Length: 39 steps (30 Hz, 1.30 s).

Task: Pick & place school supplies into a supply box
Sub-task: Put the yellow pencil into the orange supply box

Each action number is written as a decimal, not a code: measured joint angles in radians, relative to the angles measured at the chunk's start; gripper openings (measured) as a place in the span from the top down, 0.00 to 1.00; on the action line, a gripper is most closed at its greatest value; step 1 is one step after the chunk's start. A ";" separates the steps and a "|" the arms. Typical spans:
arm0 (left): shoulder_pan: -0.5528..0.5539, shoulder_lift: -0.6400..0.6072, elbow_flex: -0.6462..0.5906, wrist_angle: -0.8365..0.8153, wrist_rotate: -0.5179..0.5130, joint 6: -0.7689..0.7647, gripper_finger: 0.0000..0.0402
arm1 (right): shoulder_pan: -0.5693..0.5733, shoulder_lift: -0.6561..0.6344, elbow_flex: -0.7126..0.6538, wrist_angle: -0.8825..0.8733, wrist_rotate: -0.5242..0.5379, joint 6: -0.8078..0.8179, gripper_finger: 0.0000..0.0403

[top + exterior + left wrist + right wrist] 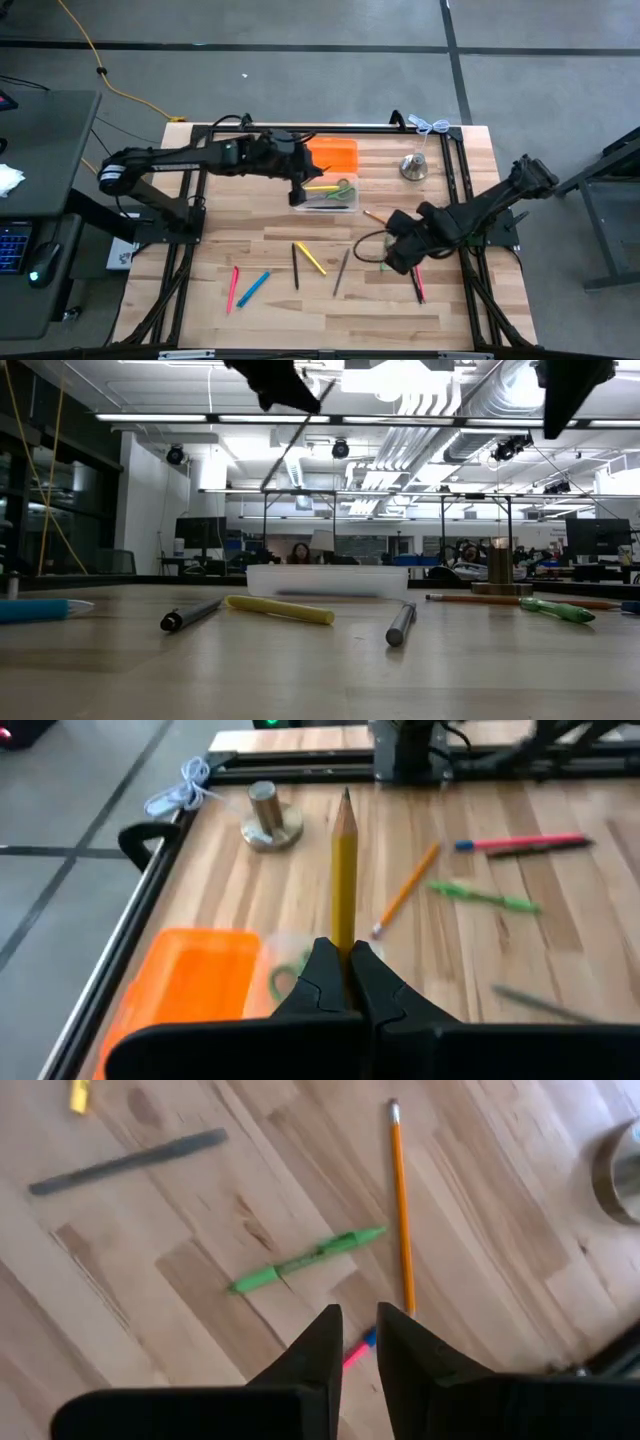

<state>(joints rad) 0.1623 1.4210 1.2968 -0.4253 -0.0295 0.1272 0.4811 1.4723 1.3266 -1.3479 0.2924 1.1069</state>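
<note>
Yellow and sharpened, a pencil (344,870) stands clamped between the closed jaws of the left gripper (298,192), which hangs over the near end of the supply box (327,197); in the left wrist view the pencil points away from the fingers (322,975), tip outward. That clear box sits on the wooden counter (260,310) just beside an orange rectangular piece (333,154), and inside it lie a yellow marker and green-handled scissors (341,189). A silver bell (413,167) stands near the counter's far right corner. Over on the right side, the right gripper (392,258) is held above the counter with its jaws only narrowly parted and nothing between them; its wrist view looks down on a green pen (305,1261), an orange pencil (401,1205) and a grey pen (128,1162), with a bit of pink and blue pen showing just past the fingertips (322,1342). Other supplies lie loose across the front of the counter: a pink pen (233,288) and a blue marker (253,288) close together to the left, then a dark pencil (296,266), a yellow highlighter (311,258) and a grey pen (341,272) near the middle. From counter height, the box (326,580) shows well behind the yellow highlighter (280,609) and two grey pens (190,616).
</note>
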 joint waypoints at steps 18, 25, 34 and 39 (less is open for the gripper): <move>0.035 0.248 0.116 -0.057 0.107 0.035 0.97 | 0.164 0.000 0.000 -0.107 0.058 0.240 0.89; 0.035 0.287 0.119 -0.056 0.110 0.049 0.97 | 0.169 -0.002 0.000 -0.161 0.095 0.225 0.89; 0.035 0.328 0.119 -0.045 0.109 0.056 0.97 | 0.170 -0.069 -0.002 -0.222 0.178 0.206 0.89; 0.035 0.330 0.119 -0.044 0.095 0.069 0.97 | 0.169 -0.204 -0.132 -0.163 0.185 0.213 0.90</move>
<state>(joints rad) 0.1974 1.7508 1.4158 -0.4692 0.0655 0.1965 0.6498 1.2687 1.1946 -1.5109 0.4778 1.3201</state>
